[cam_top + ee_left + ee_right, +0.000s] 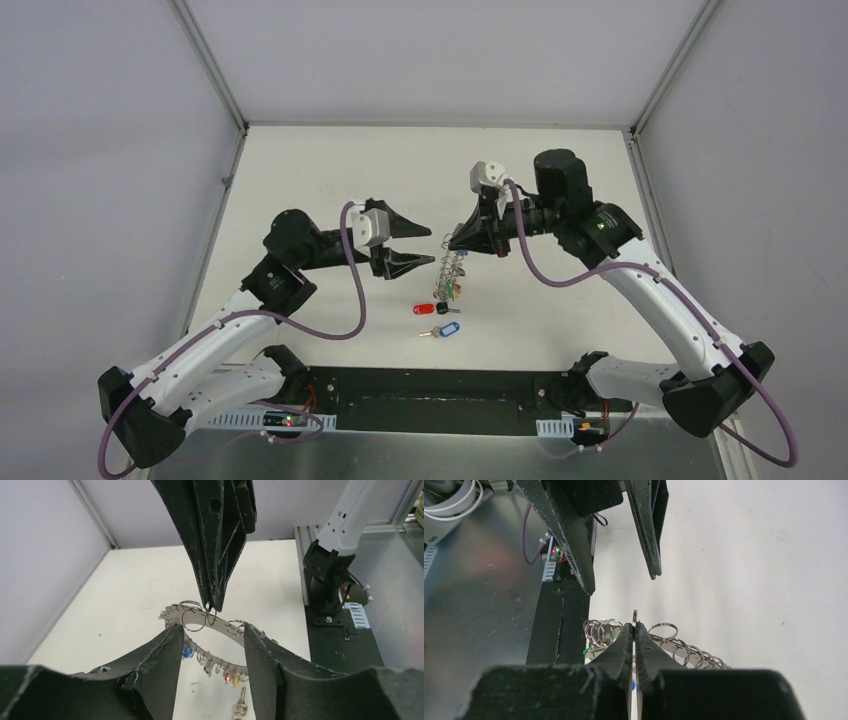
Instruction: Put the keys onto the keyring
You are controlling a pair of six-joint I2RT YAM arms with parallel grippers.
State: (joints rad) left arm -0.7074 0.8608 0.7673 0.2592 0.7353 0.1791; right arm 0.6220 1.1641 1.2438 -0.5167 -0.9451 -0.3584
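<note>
The keyring [450,272], a flat grey ring edged with small wire loops and coloured tags, hangs above the table from my right gripper [453,243]. That gripper is shut on one wire loop at the ring's top [634,626]. My left gripper [432,248] is open just left of the ring, holding nothing. In the left wrist view the keyring [200,621] lies just beyond its spread fingertips [175,635]. Two keys lie on the table below the ring, one with a red tag [424,309], one with a blue tag [447,328].
The dark piece beside the red tag is that key's head. The black base plate [420,395] runs along the near edge between the arm bases. White walls with metal posts [215,70] enclose the table.
</note>
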